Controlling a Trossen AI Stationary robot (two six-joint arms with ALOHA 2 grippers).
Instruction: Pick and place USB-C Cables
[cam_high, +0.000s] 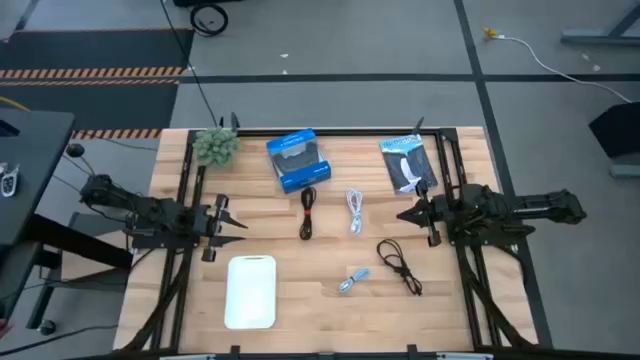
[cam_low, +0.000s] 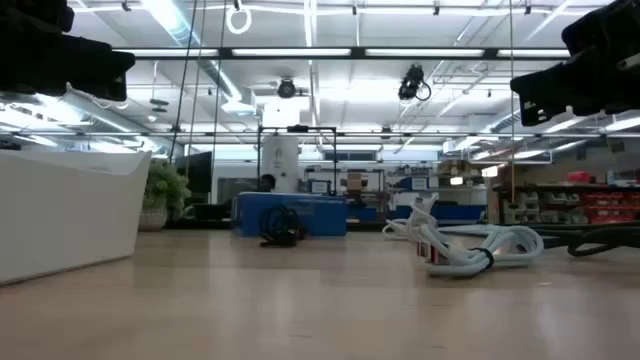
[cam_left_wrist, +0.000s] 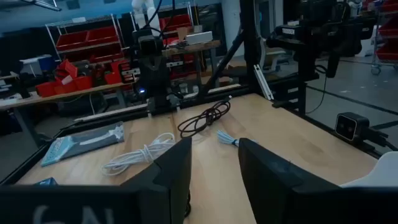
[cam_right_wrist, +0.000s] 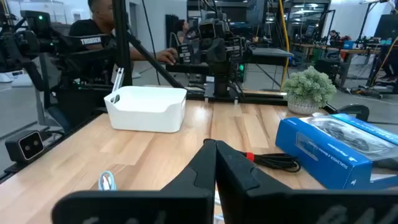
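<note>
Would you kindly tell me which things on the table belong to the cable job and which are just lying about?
For the job: black-and-red cable, white cable, black cable, blue-grey cable, probably the white bin.

Lying about: blue box, flat packet, small plant.

Even overhead light in high view; table (cam_high: 290, 240) evenly lit, shadows faint and short. Low view: bright ceiling strip lights (cam_low: 300, 52) glare, washing out upper background; soft sheen on table surface; near foreground blurred, white bin (cam_low: 70, 215) at side soft; arm silhouettes dark against lights. Left wrist view: dimmer, bluish cast; own fingers (cam_left_wrist: 174, 180) near lens dark and out of focus. Right wrist view: warmer, brighter; white bin (cam_right_wrist: 147, 107) crisp, fingers (cam_right_wrist: 214, 168) blurred; straight lines bend slightly near edges.
</note>
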